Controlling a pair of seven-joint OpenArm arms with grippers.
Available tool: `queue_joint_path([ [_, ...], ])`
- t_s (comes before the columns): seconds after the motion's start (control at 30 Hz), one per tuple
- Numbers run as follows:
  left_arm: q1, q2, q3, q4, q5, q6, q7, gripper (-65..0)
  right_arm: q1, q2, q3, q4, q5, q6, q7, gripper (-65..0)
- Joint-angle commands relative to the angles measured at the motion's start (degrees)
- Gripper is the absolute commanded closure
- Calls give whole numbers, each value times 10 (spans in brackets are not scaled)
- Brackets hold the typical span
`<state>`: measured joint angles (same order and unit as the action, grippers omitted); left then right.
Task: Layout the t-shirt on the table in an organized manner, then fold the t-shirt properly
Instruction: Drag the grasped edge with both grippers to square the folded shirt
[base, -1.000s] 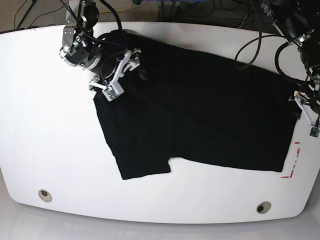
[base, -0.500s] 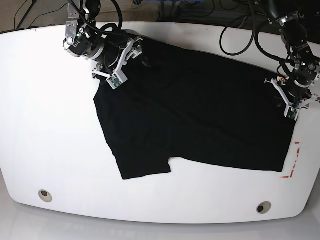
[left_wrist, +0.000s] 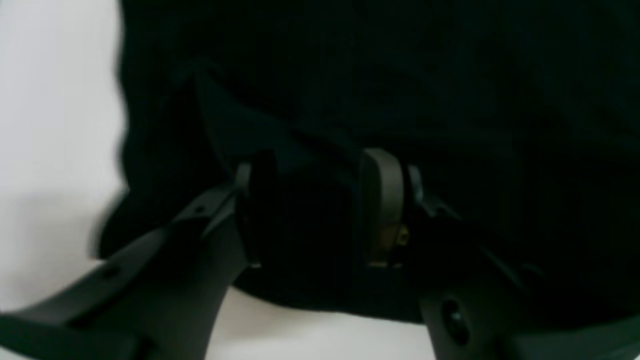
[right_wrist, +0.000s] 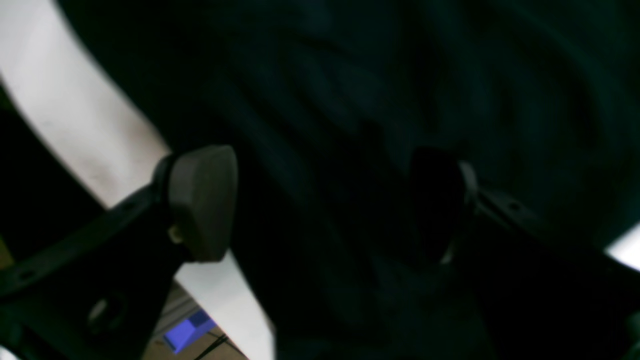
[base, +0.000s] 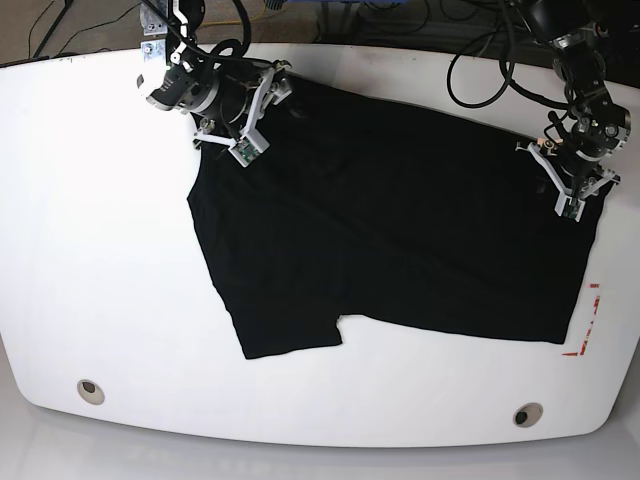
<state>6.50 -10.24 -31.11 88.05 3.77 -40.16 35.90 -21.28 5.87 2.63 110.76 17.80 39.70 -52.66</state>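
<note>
The black t-shirt (base: 400, 230) lies spread on the white table (base: 100, 250). Only plain black cloth shows and its graphic is hidden. My right gripper (base: 258, 120) is at the shirt's far left corner, and in the right wrist view it (right_wrist: 320, 205) is wide open over the cloth (right_wrist: 350, 100). My left gripper (base: 580, 200) is at the shirt's right edge. In the left wrist view it (left_wrist: 315, 210) is half closed, with a raised fold of cloth (left_wrist: 400, 75) between the jaws.
Two round grommets (base: 90, 390) (base: 527, 414) sit near the table's front edge. A red dashed mark (base: 590, 320) lies by the shirt's right front corner. Cables hang behind the table's far edge (base: 480, 60).
My left gripper has come in from over the table right of the shirt onto the shirt's right edge. My right gripper has moved toward the far edge along the shirt's left corner.
</note>
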Motion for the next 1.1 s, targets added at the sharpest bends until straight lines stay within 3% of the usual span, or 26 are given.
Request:
queue_joint_path([
  [0.0,-6,-17,-2,-11,-6,2,-12,-239,3,3,-4,-5,-3,3,13,-361],
  [0.23,-7,-18,-1,-40,-5,2,-49,-236,5,3,-7,-39,-4,3,51,-52],
  [0.3,-6,-18,-1,-45,-5,2,-50,-236,6,3,-7,-51,-4,3,57,-19],
  [0.37,-6,-18,-1,-52,-5,2,-50,-233,7,3,-7,-62,-5,3,64,-22],
  [0.6,-5,-20,0,-91,-3,2,-51,-113,11,19,-6,-116,-5,3,102,-33],
  [0.8,8,-20,-3,-95,-2,2,-47,-111,8,32,-3,-147,-5,3,135,-32],
  [1.07,59,-17,-3,-55,-2,2,-45,-111,-17,68,22,-145,-1,3,140,-32],
])
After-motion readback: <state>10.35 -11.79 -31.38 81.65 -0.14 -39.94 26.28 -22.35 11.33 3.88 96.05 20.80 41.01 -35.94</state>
